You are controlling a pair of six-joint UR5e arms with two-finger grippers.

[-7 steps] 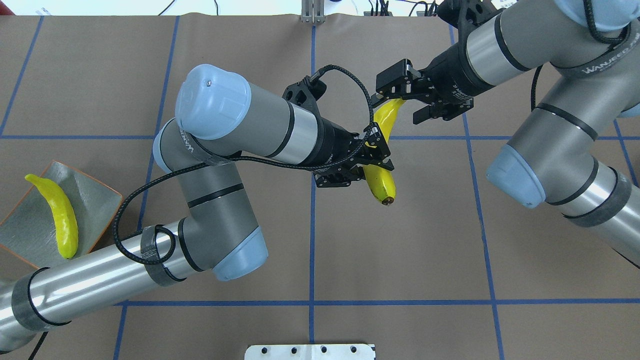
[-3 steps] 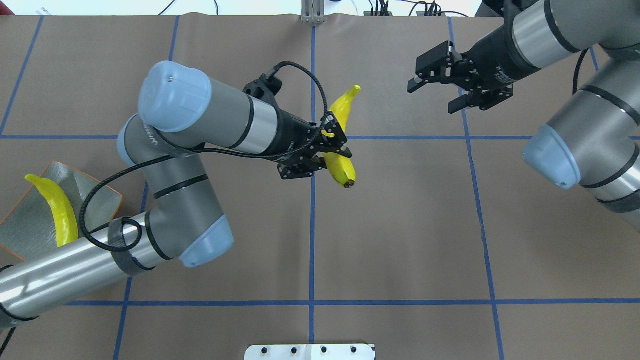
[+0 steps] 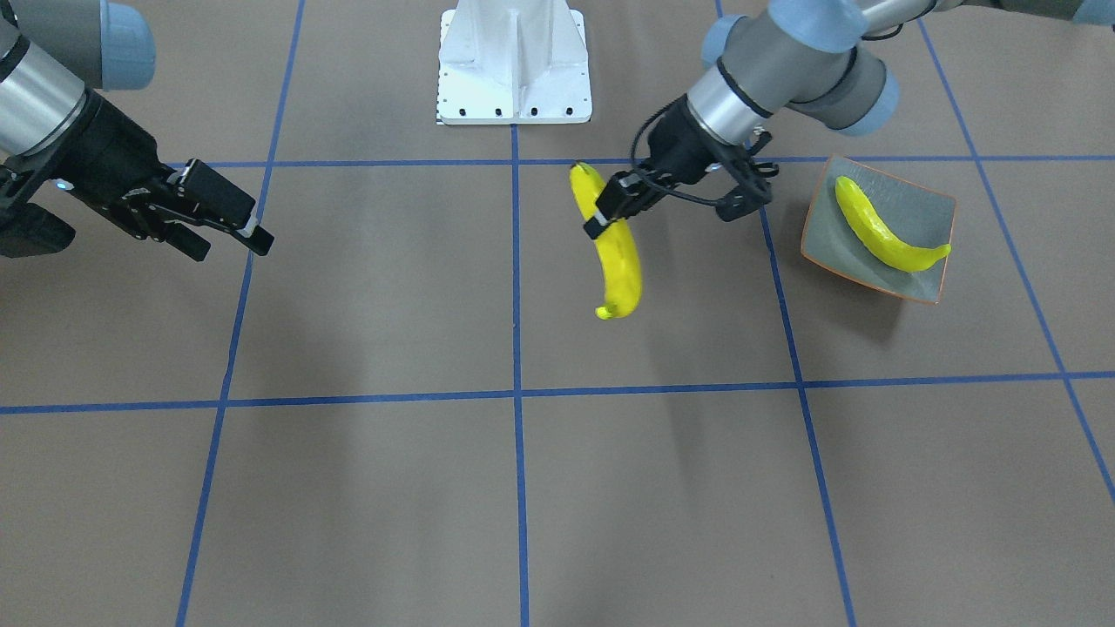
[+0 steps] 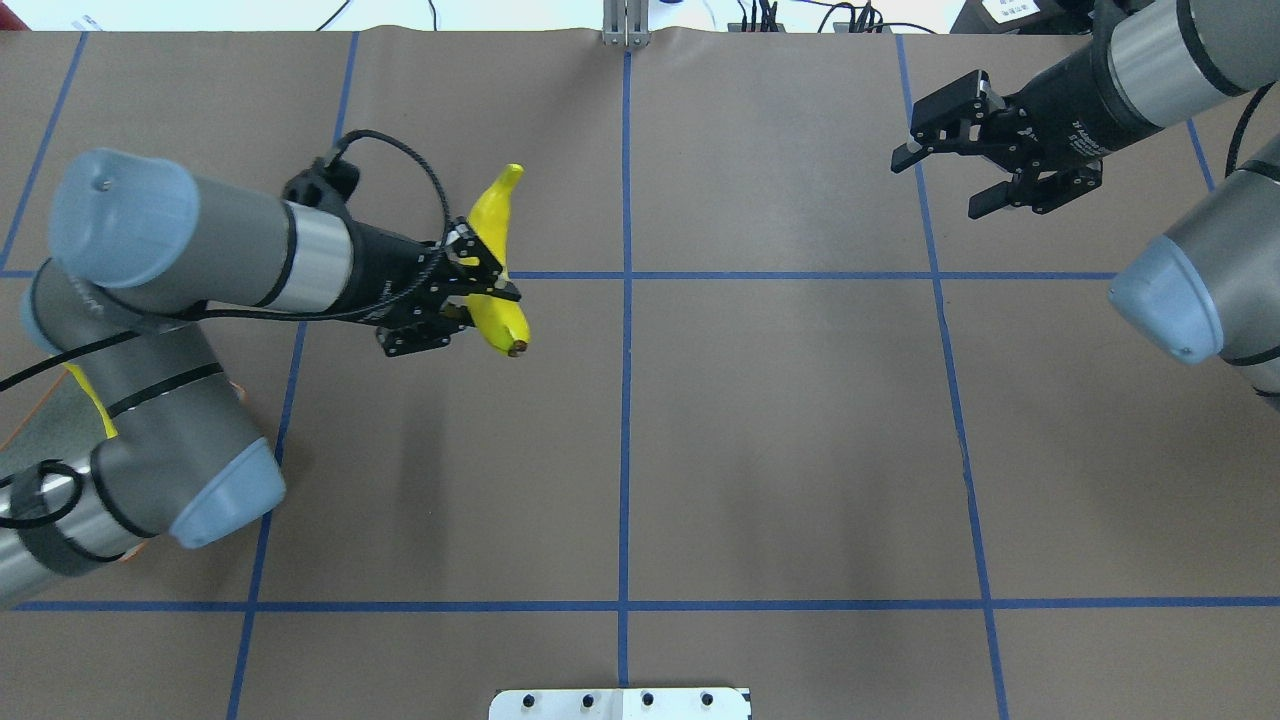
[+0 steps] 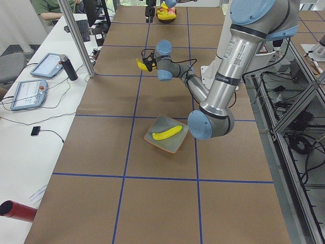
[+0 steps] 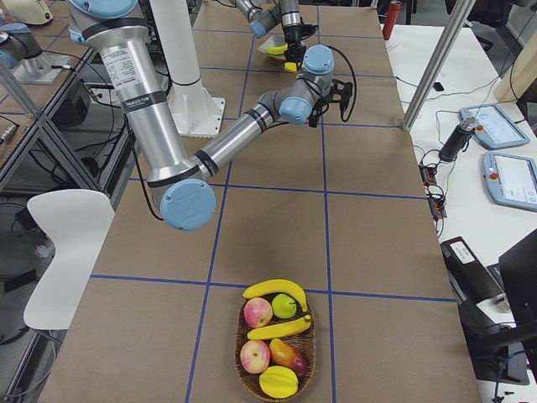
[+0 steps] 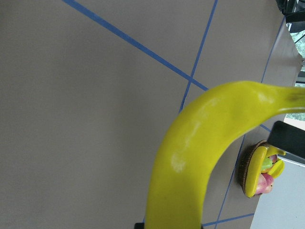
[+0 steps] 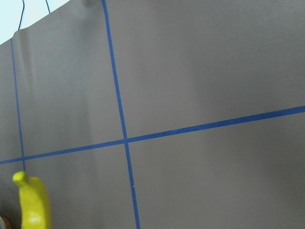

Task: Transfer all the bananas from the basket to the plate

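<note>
1 banana (image 3: 884,228) on plate (image 3: 929,209); 2 bananas (image 6: 275,290) in basket (image 7: 243,168).

The left arm (image 4: 200,240) and the right arm (image 4: 1180,60) are fat grey tubes with shiny silver parts and thin black rings. The joints have round light blue caps (image 4: 110,200). The left gripper (image 4: 478,312) and the right gripper (image 4: 940,185) are black, each with two flat fingers. A black cable (image 4: 425,160) runs by the left wrist. The right wrist has small white letters (image 4: 1085,130). The base (image 3: 514,65) is white with little dark screws.
</note>
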